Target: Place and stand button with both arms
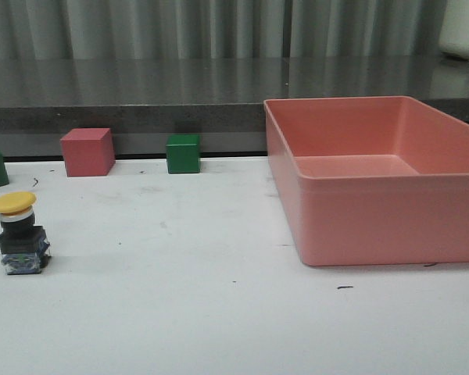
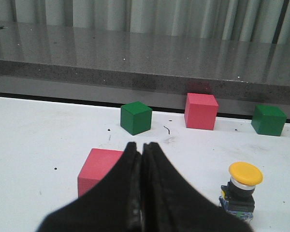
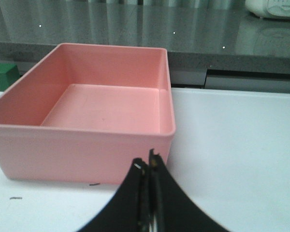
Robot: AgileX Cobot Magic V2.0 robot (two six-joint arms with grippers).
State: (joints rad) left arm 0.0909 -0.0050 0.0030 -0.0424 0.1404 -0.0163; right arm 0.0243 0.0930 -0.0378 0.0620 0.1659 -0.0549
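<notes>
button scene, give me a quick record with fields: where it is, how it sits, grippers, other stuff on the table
button: yellow-capped button at the table's left side, standing upright, cap on top
held: no, nothing touches it
left gripper: shut, empty, short of the button
right gripper: shut, empty, before the pink bin
bin contents: empty
cubes: pink cube and green cube along the table's far edge; another pink cube right by the left gripper

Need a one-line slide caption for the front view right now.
Yellow-capped button stands upright at the table's left edge, empty pink bin at right, cubes along the back.
</notes>
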